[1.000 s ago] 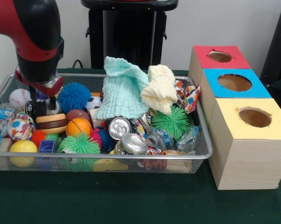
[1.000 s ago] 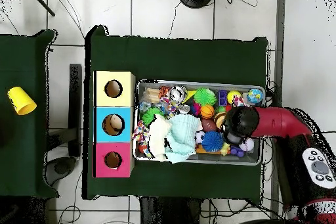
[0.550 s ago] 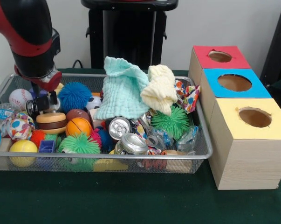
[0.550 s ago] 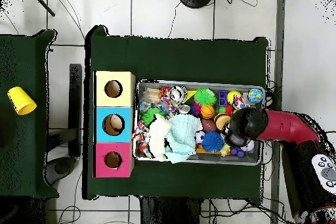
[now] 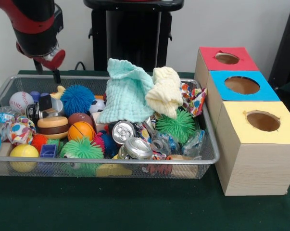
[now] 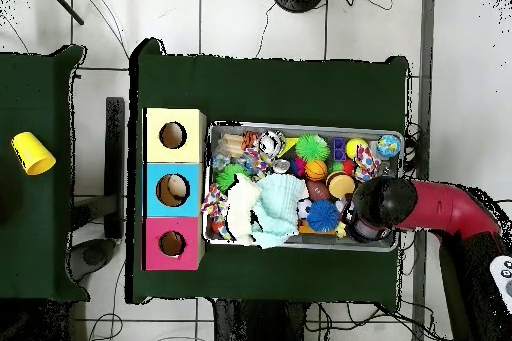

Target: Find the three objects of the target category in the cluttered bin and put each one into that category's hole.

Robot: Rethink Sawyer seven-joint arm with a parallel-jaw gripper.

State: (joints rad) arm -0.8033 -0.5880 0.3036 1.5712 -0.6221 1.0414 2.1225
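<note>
Gripper now raised clear above bin, empty.

wall: plain white | floor: pale tiles | table: dark green cloth

three boxes, two cloths, two cans.

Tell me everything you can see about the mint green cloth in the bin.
The mint green cloth looks like soft, ribbed or waffle-textured fabric, crumpled into a tall heap at the back middle of the wire bin. It rises above the rim, leaning against the pale yellow cloth beside it. Its lower edge drapes over the toys and rests by a silver can.
</note>
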